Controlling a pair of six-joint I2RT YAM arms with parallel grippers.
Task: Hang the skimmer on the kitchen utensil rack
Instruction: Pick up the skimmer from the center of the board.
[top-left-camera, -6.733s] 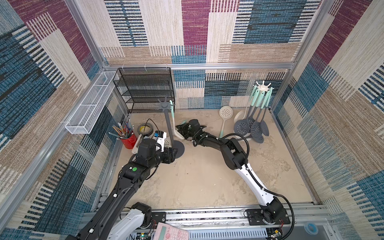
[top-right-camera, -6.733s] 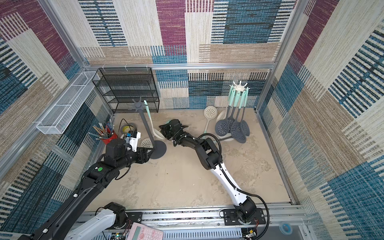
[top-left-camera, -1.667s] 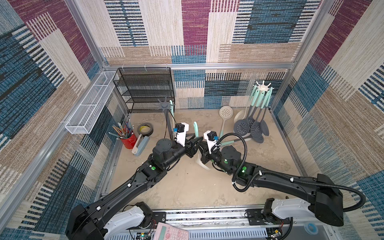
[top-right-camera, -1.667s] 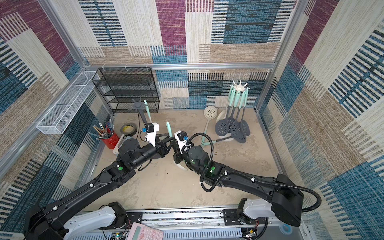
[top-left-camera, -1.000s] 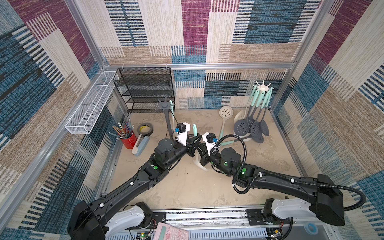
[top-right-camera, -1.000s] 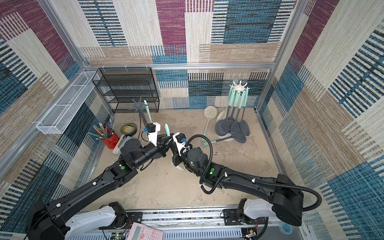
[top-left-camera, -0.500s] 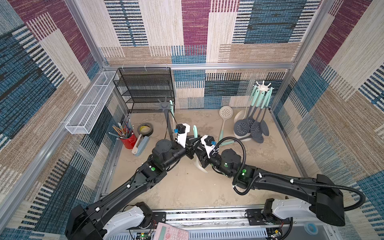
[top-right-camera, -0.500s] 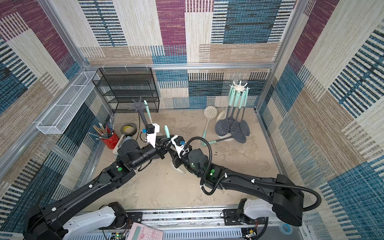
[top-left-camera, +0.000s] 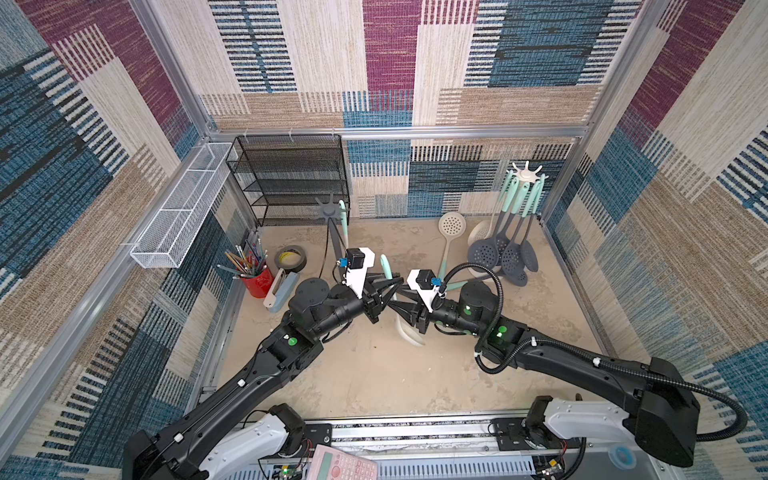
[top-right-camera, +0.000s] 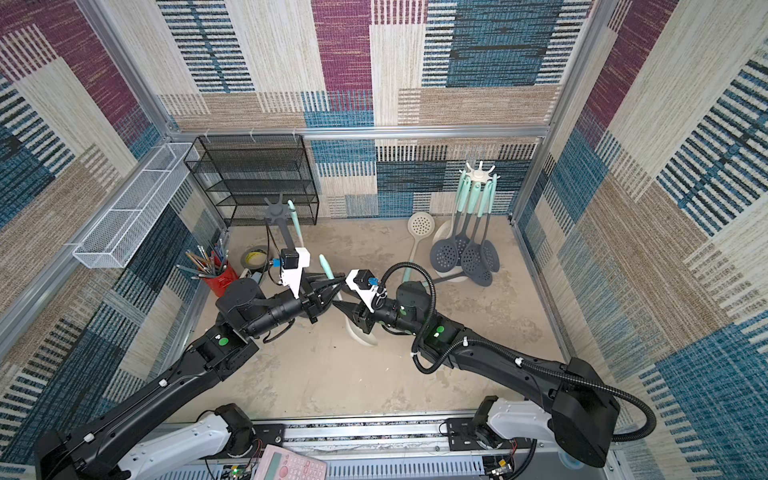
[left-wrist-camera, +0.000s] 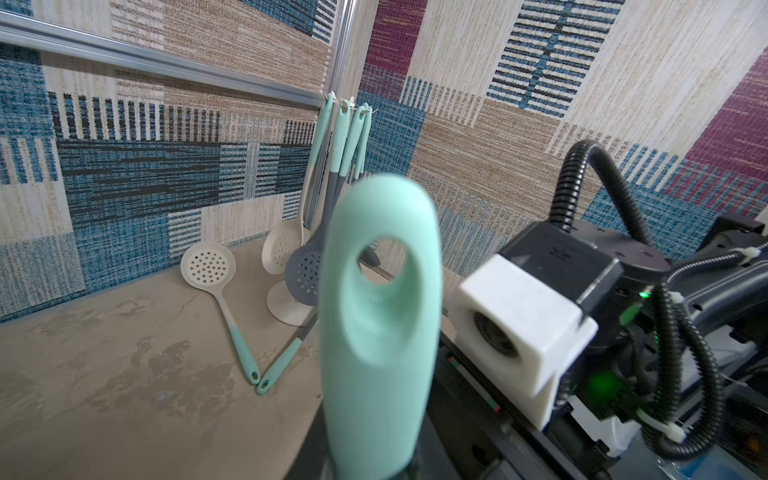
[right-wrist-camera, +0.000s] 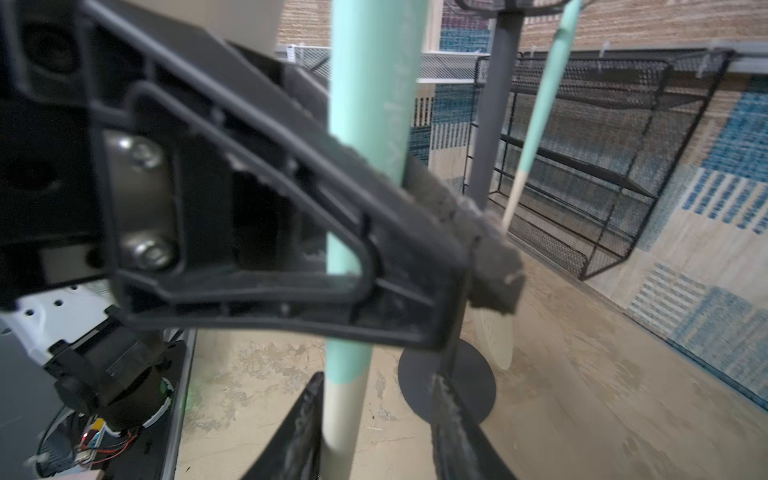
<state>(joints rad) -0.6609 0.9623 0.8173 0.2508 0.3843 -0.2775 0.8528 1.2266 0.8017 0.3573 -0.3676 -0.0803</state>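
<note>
Holding the skimmer (top-left-camera: 384, 266) upright in mid-air between my two arms, bowl down, the left gripper (top-left-camera: 392, 291) is clamped across the mint handle (left-wrist-camera: 374, 395). The right gripper (right-wrist-camera: 374, 428) has its jaws apart on either side of the cream shaft, not pinching it. I judge it light, stiff in the shaft and rubbery at the handle, so this hold just under the loop (left-wrist-camera: 386, 208) suits, leaving that loop free for a prong of the grey rack (top-left-camera: 330, 212).
</note>
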